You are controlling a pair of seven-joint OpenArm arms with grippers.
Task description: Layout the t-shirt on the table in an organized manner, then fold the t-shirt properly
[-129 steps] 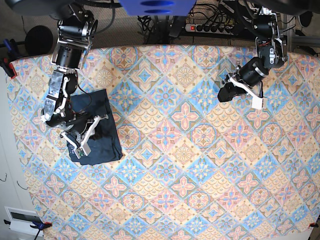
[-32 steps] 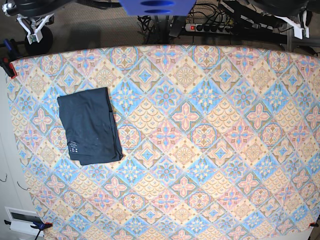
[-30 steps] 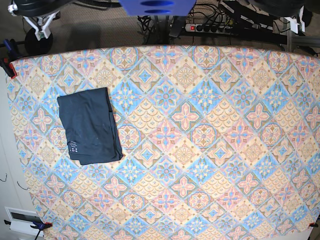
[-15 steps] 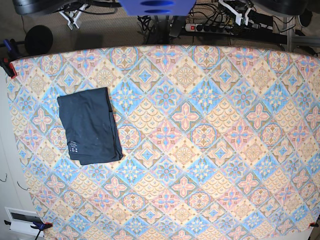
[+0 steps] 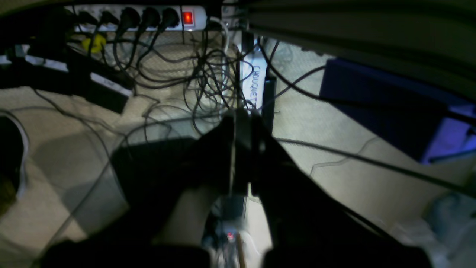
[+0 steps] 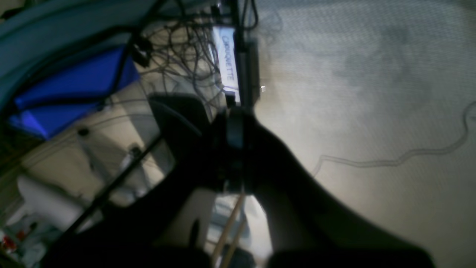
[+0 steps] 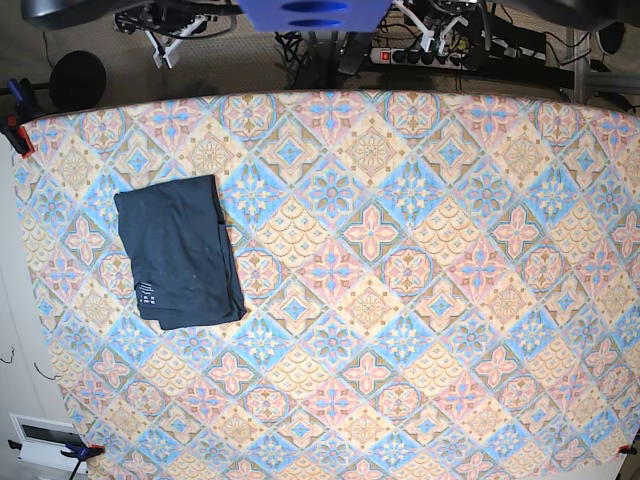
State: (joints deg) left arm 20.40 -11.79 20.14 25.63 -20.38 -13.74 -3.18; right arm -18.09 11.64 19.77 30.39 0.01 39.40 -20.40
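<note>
shirt (image 7: 180,251): folded into a tidy rectangle at about 9 o'clock on the table (image 7: 420,300), long axis running roughly 12 to 6, white label near its 7 o'clock corner

right gripper (image 6: 235,139): parked off the table past the 11 o'clock edge, fingers pressed together on nothing, camera looking at floor and cables (image 6: 178,41)

left gripper (image 5: 243,134): off past the 1 o'clock edge over the power strip (image 5: 141,16), also closed up, empty

who's closer: right arm by a lot, shirt sits toward 6 o'clock from it

progress: looks basically done to me
</note>
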